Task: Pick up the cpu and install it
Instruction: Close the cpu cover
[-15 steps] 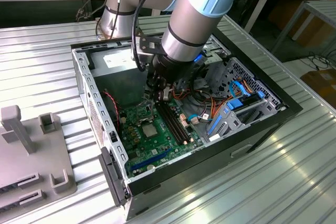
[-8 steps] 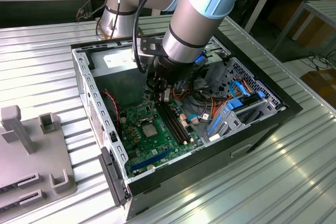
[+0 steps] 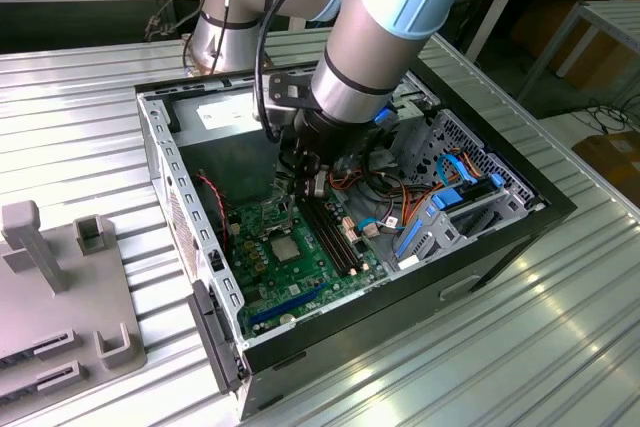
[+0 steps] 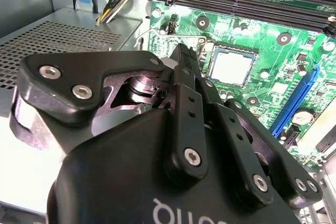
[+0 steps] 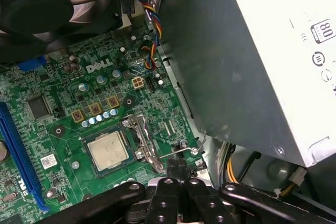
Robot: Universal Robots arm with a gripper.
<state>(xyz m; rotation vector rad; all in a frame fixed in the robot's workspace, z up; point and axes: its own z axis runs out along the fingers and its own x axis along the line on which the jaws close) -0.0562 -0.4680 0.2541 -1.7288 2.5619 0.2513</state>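
The cpu (image 3: 283, 247) lies flat in its socket on the green motherboard (image 3: 300, 277), its silver-grey top facing up. Both wrist views show the cpu (image 4: 231, 66) (image 5: 107, 150) seated with no fingers on it. Inside the open computer case, my gripper (image 3: 305, 182) hangs just above the board, beside the socket. In the wrist views the black fingers (image 4: 184, 61) (image 5: 176, 169) are pressed together with nothing between them. Their tips sit by the socket's thin wire lever (image 5: 181, 151) and the raised metal retention frame (image 5: 143, 140).
The grey power-supply box (image 5: 252, 61) stands close beside the gripper. Long black memory slots (image 3: 330, 232) run past the socket, and a blue slot (image 4: 296, 98) lies on its other side. A black fan (image 5: 47, 3), cable bundles (image 3: 440, 197) and the case walls (image 3: 160, 167) hem in the space.
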